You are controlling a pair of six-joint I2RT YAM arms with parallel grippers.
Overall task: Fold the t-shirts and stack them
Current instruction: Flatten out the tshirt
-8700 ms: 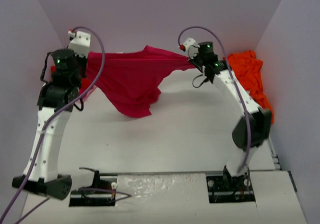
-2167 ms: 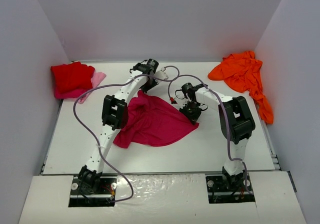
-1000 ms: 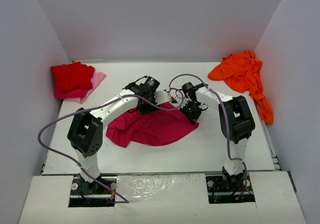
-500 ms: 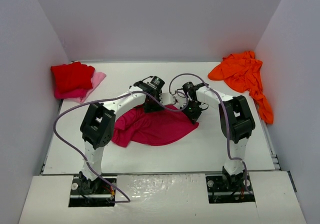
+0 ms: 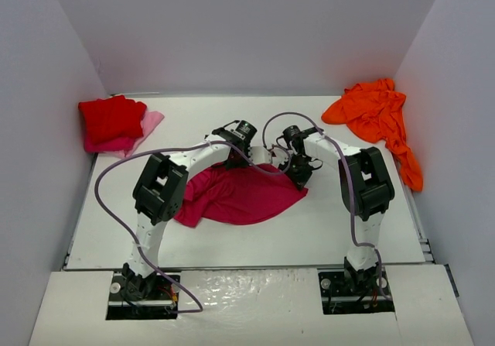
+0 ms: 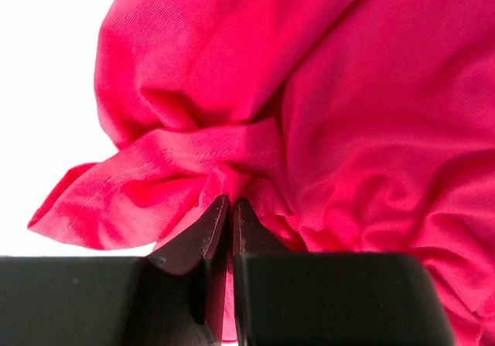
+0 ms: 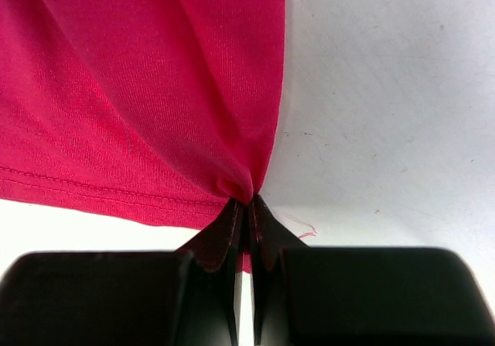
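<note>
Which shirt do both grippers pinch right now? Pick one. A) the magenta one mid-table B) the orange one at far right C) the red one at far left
A: the wrist views show the left gripper and the right gripper each shut on a fold of the magenta shirt.

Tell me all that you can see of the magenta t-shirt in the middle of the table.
The magenta t-shirt is soft knit cloth with a stitched hem, lying crumpled and unfolded on the white table. The left gripper and the right gripper each pinch a fold along its far side.
</note>
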